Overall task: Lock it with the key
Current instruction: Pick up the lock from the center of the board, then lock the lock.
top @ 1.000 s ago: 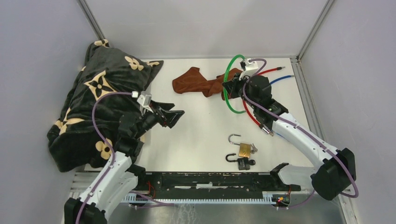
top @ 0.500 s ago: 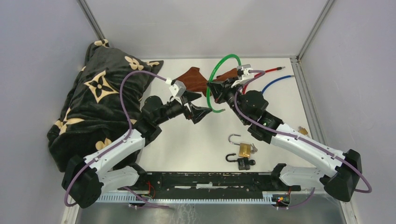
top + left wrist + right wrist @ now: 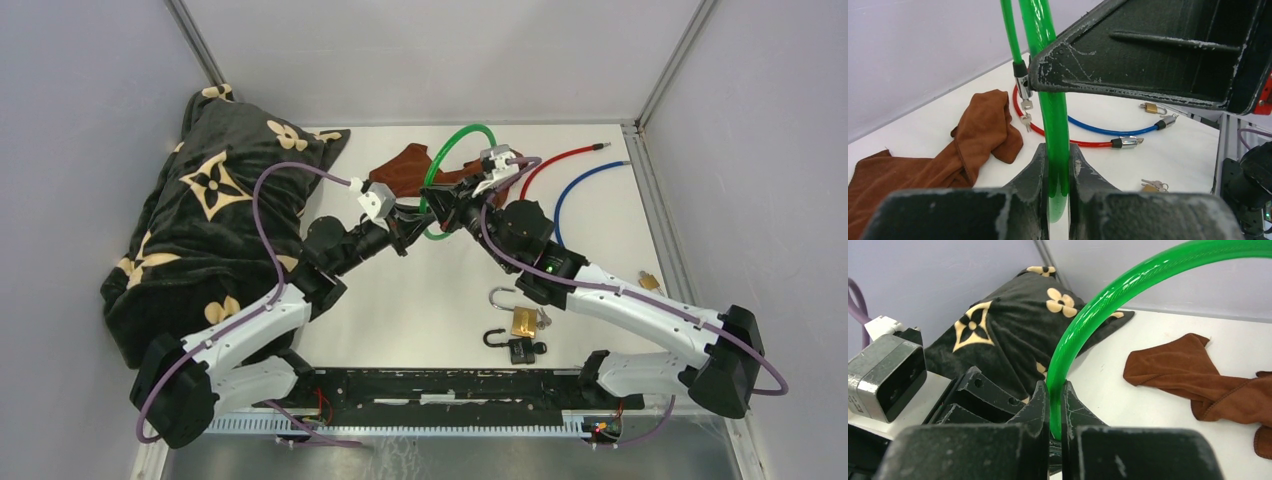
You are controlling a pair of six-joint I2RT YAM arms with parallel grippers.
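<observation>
Green plastic is standing out from above: the green cable lock (image 3: pixel 462 128) is arching as a loop over the middle of the white table (image 3: pixel 420 290), toward 12 o'clock. The left gripper (image 3: pixel 415 222) and the right gripper (image 3: pixel 447 205) are meeting at its lower part, each pressing on the cable. A black blanket (image 3: pixel 220 220) with tan flowers is lying heaped at 9 to 10 o'clock. A brown cloth (image 3: pixel 400 170) is lying just behind the grippers at 12. A red cable (image 3: pixel 560 156) and a blue cable (image 3: pixel 580 180) are curving at 1 to 2 o'clock. At 5 o'clock a brass padlock (image 3: pixel 521 320) is lying with its shackle open, and a black padlock (image 3: pixel 518 349) is lying just beside it. A small brass padlock (image 3: pixel 648 282) is sitting at 3 o'clock by the edge.

In the left wrist view the left fingers (image 3: pixel 1035 165) are pinching the green cable upright, with the right gripper's dark finger crossing above. Keys (image 3: pixel 1026 119) are hanging from the lock's metal end at 11 o'clock.

In the right wrist view the right jaws are squeezing the same cable, the blanket lying behind at 11 o'clock.

Counting: three cables, three padlocks, one cloth, one blanket.
</observation>
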